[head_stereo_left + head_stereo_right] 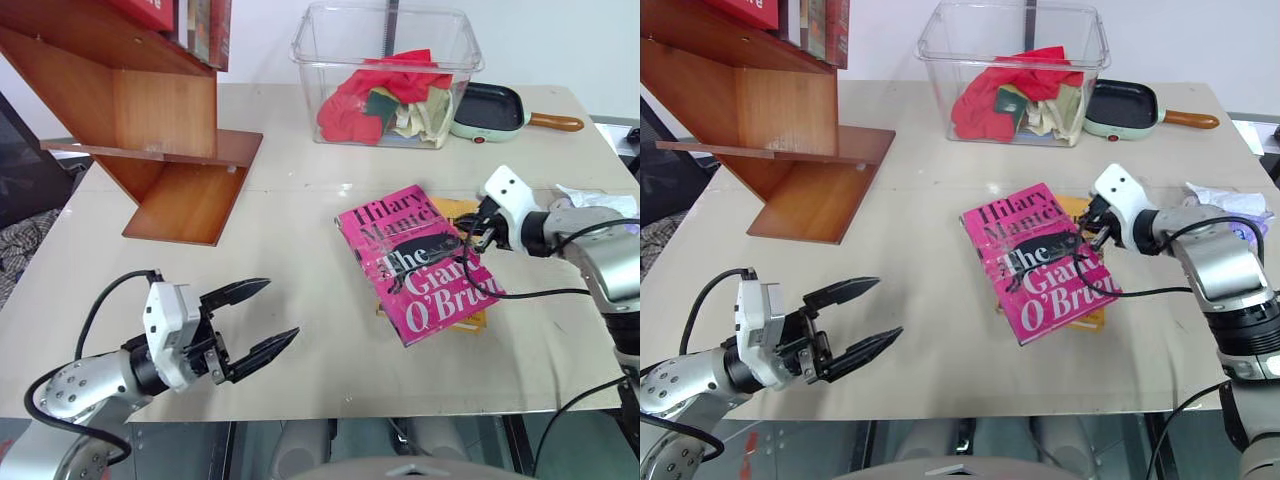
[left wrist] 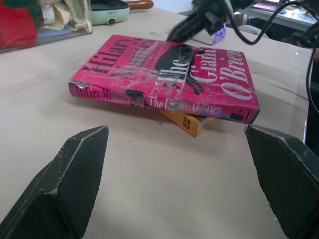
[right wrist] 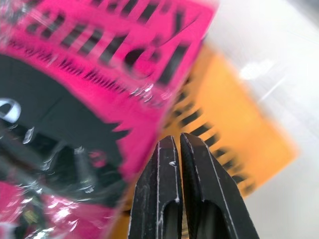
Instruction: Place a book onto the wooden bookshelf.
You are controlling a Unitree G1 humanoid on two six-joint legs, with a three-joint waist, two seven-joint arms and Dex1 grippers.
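Two books lie stacked a little right of the table's (image 1: 300, 380) middle: the pink book (image 1: 415, 262) on top, stiff, glossy, slippery; best pinched at its overhanging edge. Right gripper (image 1: 478, 232) closed empty beside it, left gripper (image 1: 258, 322) wide open

Pink book (image 1: 420, 260) flat atop yellow book; wooden bookshelf (image 1: 150, 130) well apart.

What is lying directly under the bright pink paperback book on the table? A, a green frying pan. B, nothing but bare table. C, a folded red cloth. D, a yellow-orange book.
D: the bright pink paperback book rests on a yellow-orange book, whose corner pokes out beneath its spine in the left wrist view and along its far edge in the head views.
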